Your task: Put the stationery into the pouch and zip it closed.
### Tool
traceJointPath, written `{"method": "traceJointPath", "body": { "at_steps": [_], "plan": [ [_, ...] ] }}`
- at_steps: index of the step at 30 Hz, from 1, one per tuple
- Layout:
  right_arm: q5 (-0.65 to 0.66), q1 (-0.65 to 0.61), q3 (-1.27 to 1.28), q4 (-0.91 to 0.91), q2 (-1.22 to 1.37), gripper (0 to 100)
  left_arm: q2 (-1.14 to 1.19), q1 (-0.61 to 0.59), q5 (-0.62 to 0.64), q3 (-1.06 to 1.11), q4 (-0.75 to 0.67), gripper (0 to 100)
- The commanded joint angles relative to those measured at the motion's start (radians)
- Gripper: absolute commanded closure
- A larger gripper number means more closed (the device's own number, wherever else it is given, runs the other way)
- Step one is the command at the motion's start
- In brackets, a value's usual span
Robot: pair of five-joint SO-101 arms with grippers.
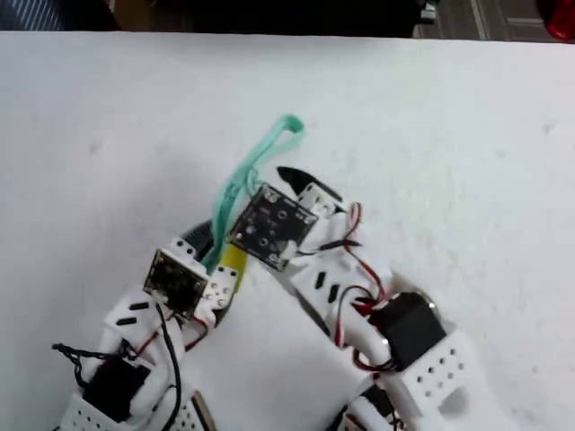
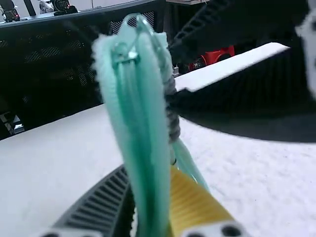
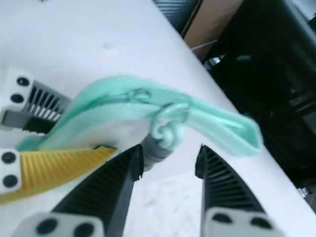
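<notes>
Teal mesh pouch (image 1: 256, 166) was pinched at one end by the left gripper (image 2: 148, 197), clamped tight, the rest sticking out over the table (image 1: 449, 108). Right gripper (image 3: 170, 158) had its jaws apart, with the zipper pull (image 3: 165, 126) just past its fingertips.

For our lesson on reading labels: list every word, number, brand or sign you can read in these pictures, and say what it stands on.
None can be read. The mint-green pouch, its zip pull, the left gripper, the right gripper and the white table bear no legible text; the room behind is too blurred.
</notes>
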Motion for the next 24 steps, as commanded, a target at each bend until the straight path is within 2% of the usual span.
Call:
{"method": "traceJointPath", "body": {
  "at_steps": [1, 9, 13, 15, 19, 24],
  "plan": [
    [-0.008, -0.024, -0.005, -0.025, -0.012, 83.2, -0.002, -0.012, 0.012, -0.002, -0.023, 98],
    [-0.005, -0.048, 0.006, -0.143, 0.028, 83.7, -0.002, -0.005, 0.009, 0.0, -0.021, 98],
    [-0.003, -0.05, 0.006, -0.145, 0.082, 99.0, -0.002, -0.005, 0.008, 0.0, -0.021, 98],
    [-0.003, -0.051, 0.006, -0.143, 0.091, 96.1, -0.002, -0.005, 0.006, 0.0, -0.021, 98],
    [-0.003, -0.051, 0.005, -0.139, 0.045, 97.9, -0.004, -0.012, 0.003, -0.009, -0.031, 97],
    [-0.003, -0.051, 0.005, -0.122, -0.105, 98.2, -0.004, -0.048, 0.048, -0.08, 0.071, 82]
  ]
}}
